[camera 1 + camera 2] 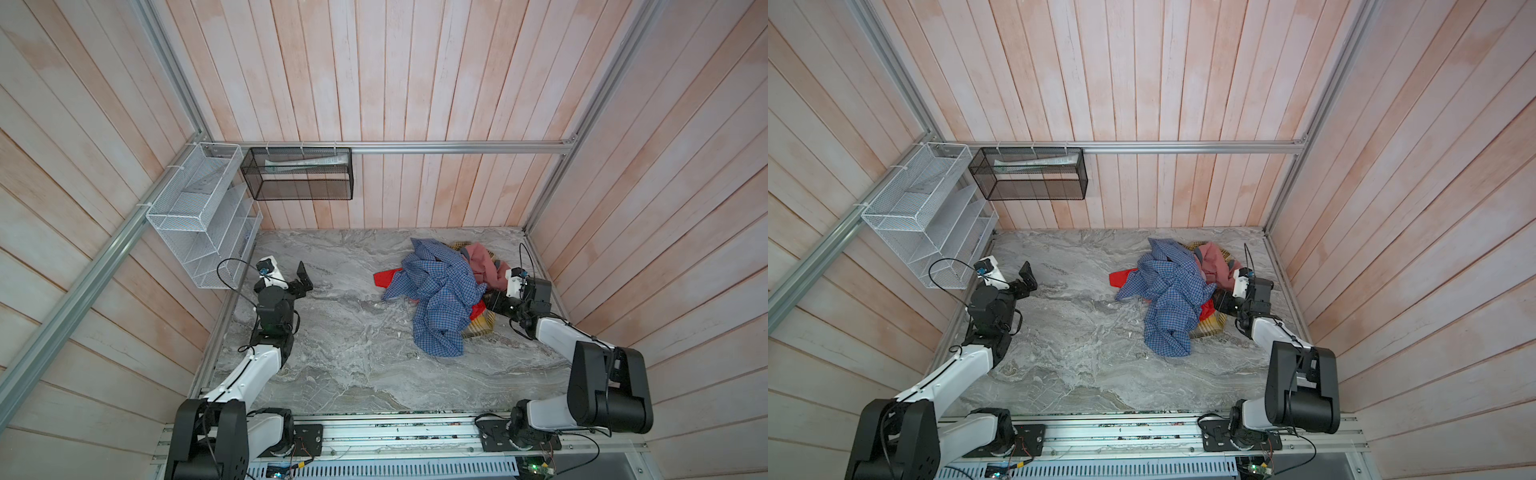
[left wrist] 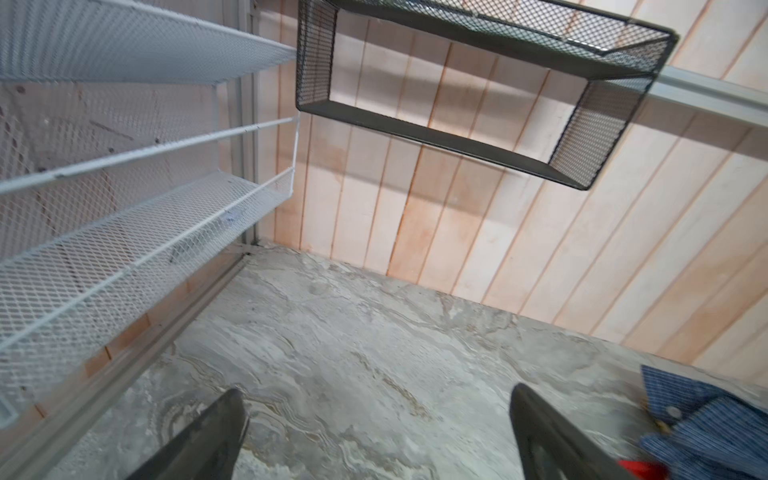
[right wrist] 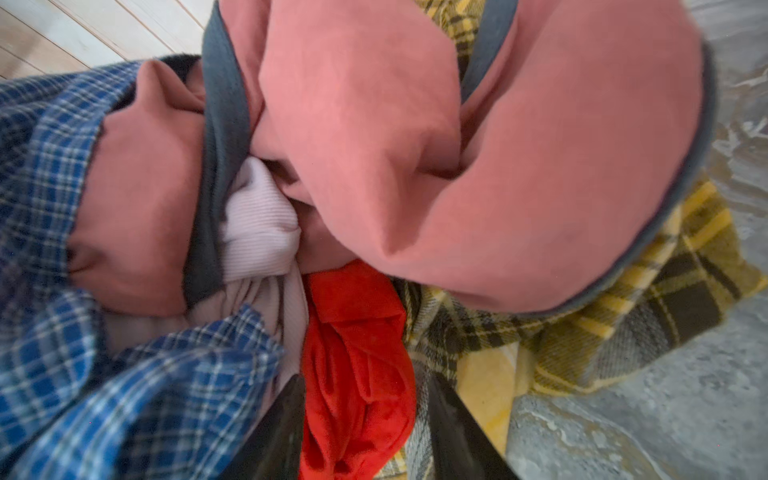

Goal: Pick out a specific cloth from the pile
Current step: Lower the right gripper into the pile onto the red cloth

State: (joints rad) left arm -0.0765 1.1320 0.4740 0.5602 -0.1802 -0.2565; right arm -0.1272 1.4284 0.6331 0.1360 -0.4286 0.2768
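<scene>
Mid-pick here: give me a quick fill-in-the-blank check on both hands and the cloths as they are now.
1. The cloth between the fingers of the right hand is ____ in colour.
2. The left hand is ____ and holds nothing, over the marble table.
3. The yellow plaid cloth lies ____ the dusty-pink garment.

Missing words: red; open; under.
</scene>
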